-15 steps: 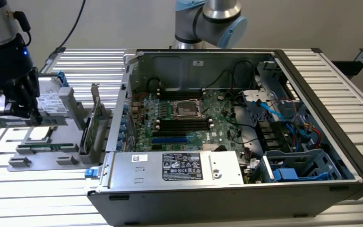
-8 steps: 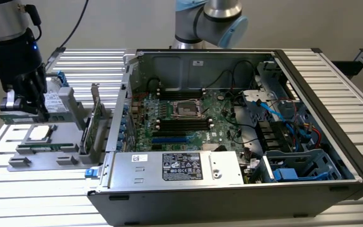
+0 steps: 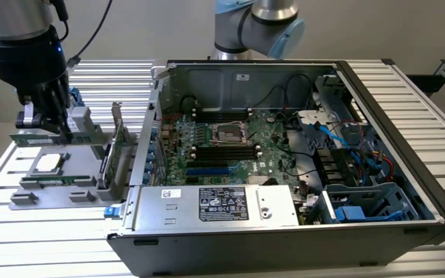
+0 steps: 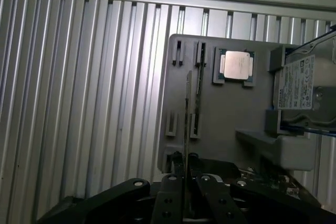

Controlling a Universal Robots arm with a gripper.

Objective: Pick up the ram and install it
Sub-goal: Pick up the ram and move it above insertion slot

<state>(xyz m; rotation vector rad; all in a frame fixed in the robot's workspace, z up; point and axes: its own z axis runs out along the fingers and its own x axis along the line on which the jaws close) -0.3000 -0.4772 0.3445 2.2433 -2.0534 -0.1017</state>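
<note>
Green ram [image 3: 30, 138] pinched edge-on in jaws, hanging over grey tray [image 4: 231, 114]; CPU [image 4: 235, 65] lying nearby.

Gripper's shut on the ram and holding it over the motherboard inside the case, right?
Not quite. The gripper is shut on the ram, but it is not over the motherboard. The exterior view shows it above the grey parts tray, outside the open case, on the exterior view's left.
</note>
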